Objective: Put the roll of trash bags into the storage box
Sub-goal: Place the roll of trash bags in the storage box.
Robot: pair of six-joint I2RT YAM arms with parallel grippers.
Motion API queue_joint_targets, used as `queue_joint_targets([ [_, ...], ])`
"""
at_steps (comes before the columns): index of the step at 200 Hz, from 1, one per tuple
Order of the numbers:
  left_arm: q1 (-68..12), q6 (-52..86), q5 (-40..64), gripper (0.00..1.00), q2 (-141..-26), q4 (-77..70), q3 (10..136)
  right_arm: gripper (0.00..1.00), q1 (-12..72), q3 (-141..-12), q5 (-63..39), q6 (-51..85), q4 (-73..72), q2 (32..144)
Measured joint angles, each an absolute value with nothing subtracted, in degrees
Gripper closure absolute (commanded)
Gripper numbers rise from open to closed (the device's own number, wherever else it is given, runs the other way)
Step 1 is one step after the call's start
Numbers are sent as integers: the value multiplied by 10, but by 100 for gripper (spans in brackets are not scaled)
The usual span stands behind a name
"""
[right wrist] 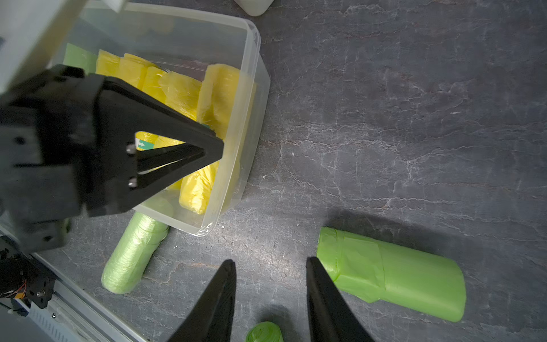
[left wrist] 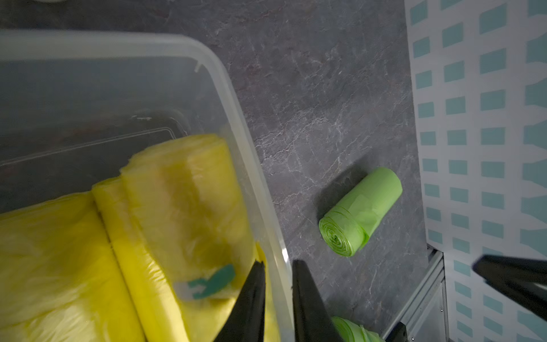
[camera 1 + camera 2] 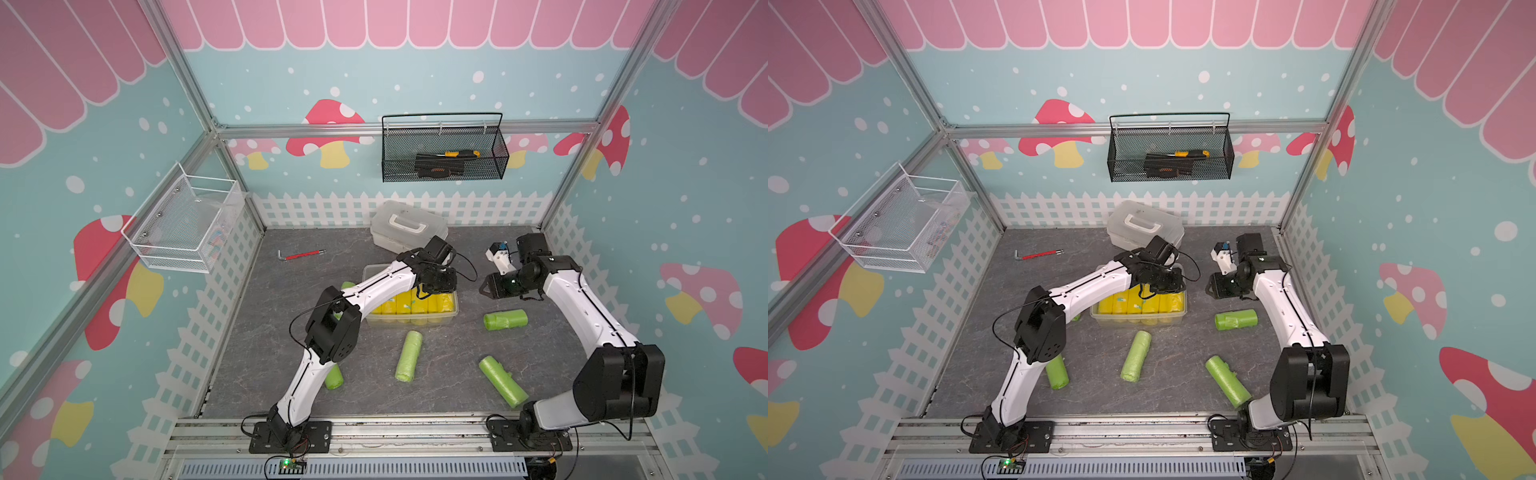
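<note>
— What fills most of the scene?
— The grey marbled surface (image 3: pixel 257 332), with the white-and-black left arm (image 3: pixel 374 286) and right arm (image 3: pixel 582 307) reaching in over it. A black wire-mesh basket (image 3: pixel 399 153) hangs on the back wall. The tools inside it blur behind the mesh, and only a yellow-and-black handle (image 3: pixel 461 153) stands out.

— And the box?
— The clear plastic storage box (image 3: pixel 411 322) sits mid-surface with a row of yellow plastic rolls (image 3: pixel 432 303) lying inside. The left arm crosses its left end and hides that part. It also covers a corner of the translucent white case with a handle (image 3: pixel 409 226) behind the box.

— Which rolls are outside it?
— Several green rolls of trash bags (image 3: pixel 409 355) lie loose on the surface around the box. There is a half-hidden green roll (image 3: pixel 334 378) under the left arm's elbow, and a green sliver (image 3: pixel 347 285) shows beside the box's left end.

— The grippers?
— The left gripper (image 2: pixel 279 265) is pinched in on the box wall facing the right arm, one finger inside and one outside. The right gripper (image 1: pixel 270 262) is partly open and empty above bare surface, just beside the crumpled green roll (image 1: pixel 390 275).

— Any writing?
— There is a teal sticker (image 2: pixel 213 281) on one yellow roll, but it is blurred and nothing on it is legible.
</note>
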State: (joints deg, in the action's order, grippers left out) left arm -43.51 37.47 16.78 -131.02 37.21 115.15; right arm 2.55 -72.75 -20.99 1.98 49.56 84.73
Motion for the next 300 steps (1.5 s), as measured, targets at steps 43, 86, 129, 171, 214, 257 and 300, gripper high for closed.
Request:
queue_joint_targets([
  [43,-433,378,172,80,-1318,367,1159,59,25,-728,-209,20,497,847],
  [86,-432,388,176,79,-1323,352,1156,59,25,-728,-208,20,497,847],
  [129,-431,397,177,77,-1313,309,1123,59,25,-728,-206,20,497,847],
  [171,-430,397,177,77,-1288,289,1090,59,25,-728,-205,20,497,847],
  [214,-415,406,171,79,-1247,275,1068,59,25,-728,-205,20,498,847],
  [257,-395,416,168,89,-1242,267,1064,59,25,-728,-205,20,498,847],
  [300,-394,419,178,91,-1271,263,1064,59,25,-728,-204,20,500,847],
])
